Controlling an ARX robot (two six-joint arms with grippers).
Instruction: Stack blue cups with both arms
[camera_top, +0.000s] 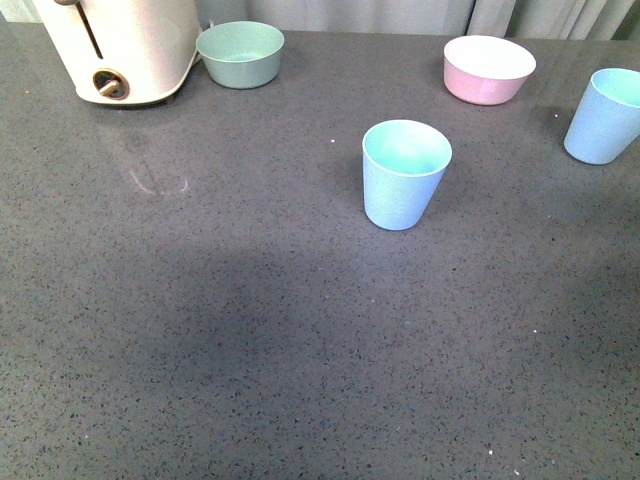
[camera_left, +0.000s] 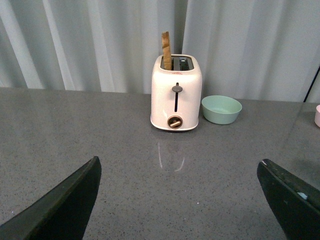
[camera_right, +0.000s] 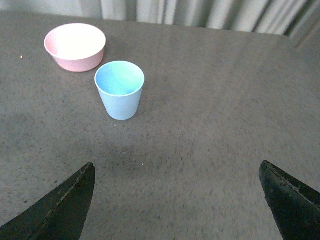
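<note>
Right wrist view shows you the right jaws spread wide, one dark finger (camera_right: 60, 212) at each lower corner of the picture and only bare grey table (camera_right: 210, 130) between them. They grasp nothing. Ahead of them, well apart from either finger, the right-hand blue cup (camera_right: 120, 90) stands upright on the table with its pale aqua inside facing up. Just past it and a little to one side sits the pink bowl (camera_right: 75, 46), near the cup but not touching it.

In the left wrist view the left jaws are released too: the two fingers (camera_left: 65, 205) sit far apart at the lower corners with nothing held. Beyond them, across a stretch of table, stands a cream toaster (camera_left: 176, 95) with a brown slice (camera_left: 166, 50) sticking up from one slot. The mint-green bowl (camera_left: 221, 109) rests just beside the toaster, and pale curtains (camera_left: 100, 45) hang behind both. No blue cup appears in this view.

In the front view neither arm is in sight. The middle blue cup (camera_top: 405, 175) stands upright near the centre of the table, alone. The right-hand blue cup (camera_top: 605, 115) is at the right edge of the picture, further back and well apart from the middle one, so the two are not stacked. The pink bowl (camera_top: 488, 68) lies between them but further back, and the mint-green bowl (camera_top: 240, 53) sits by the toaster (camera_top: 125, 45) at the far left.
</note>
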